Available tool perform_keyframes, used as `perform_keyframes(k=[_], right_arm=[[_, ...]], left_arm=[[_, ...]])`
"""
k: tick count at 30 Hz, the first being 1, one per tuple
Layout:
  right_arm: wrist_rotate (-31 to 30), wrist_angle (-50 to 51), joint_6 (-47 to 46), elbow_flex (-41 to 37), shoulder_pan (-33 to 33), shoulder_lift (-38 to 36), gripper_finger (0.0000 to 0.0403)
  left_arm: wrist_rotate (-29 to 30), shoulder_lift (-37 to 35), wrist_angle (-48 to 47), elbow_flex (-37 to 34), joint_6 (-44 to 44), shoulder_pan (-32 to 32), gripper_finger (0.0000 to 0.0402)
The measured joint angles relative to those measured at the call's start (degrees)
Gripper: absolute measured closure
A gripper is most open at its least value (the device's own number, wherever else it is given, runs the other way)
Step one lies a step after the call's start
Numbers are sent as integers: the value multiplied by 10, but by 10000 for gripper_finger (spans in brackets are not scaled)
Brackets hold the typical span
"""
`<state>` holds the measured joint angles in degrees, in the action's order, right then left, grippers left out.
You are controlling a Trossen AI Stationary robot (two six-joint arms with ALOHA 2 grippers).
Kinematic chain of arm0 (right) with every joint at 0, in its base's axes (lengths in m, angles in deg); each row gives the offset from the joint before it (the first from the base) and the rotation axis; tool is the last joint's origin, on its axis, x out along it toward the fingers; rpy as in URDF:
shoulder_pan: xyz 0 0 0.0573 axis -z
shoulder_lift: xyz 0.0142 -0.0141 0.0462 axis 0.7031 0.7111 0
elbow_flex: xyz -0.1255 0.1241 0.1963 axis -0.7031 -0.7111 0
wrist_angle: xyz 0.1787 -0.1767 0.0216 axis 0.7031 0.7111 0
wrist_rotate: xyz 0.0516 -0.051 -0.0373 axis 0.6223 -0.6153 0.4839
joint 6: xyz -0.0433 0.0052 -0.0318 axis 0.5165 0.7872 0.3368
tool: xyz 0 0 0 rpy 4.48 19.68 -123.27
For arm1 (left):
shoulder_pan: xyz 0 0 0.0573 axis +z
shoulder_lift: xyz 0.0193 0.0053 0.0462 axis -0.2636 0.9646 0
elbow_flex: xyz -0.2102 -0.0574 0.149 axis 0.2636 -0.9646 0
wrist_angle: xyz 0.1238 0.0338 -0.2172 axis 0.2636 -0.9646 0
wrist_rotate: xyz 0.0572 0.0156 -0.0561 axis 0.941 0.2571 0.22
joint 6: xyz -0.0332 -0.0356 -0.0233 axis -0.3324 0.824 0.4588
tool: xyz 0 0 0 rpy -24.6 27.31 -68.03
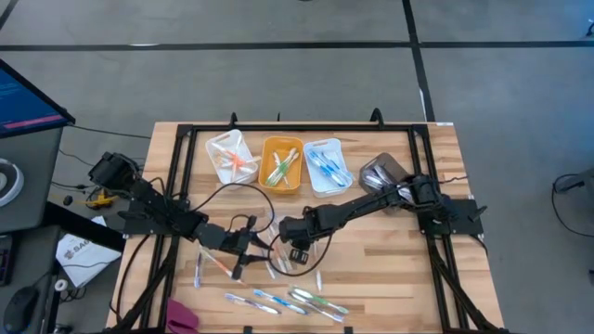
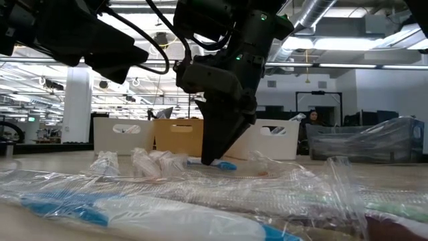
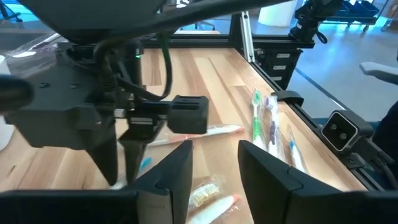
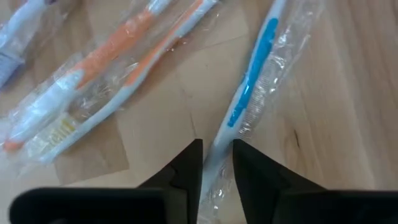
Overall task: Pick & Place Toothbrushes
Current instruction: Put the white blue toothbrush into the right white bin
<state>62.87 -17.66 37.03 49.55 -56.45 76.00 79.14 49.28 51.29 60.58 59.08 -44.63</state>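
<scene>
Two arms over the worktop [image 1: 390,278], we note. The right gripper [image 4: 216,163] sits low at centre, fingers closing around a wrapped blue toothbrush [image 4: 252,78] lying on the wood beside an orange toothbrush [image 4: 99,81]. The left gripper [image 3: 214,163] hovers nearby, fingers spread, holding nothing. More wrapped brushes lie along the front edge.

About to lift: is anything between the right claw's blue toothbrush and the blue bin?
Nothing visible blocks it. The right claw straddles the wrapped blue toothbrush on the table; the bare wood from there to the blue bin looks clear. The orange toothbrush lies beside it, apart.
</scene>
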Motion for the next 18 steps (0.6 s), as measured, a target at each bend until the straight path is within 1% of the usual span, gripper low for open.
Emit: perform_keyframes(k=[2,5,9,18], right_arm=[[-2,0,10,0,0,0,324],[-7,-2,52,0,0,0,335],[-26,-4,42,0,1,0,354],[-31,-3,45,0,5,0,384]], left_arm=[[0,0,0,0,0,-3,279],[0,0,0,0,0,-6,279],[1,0,0,0,4,-6,279],[2,0,0,0,13,-6,279]])
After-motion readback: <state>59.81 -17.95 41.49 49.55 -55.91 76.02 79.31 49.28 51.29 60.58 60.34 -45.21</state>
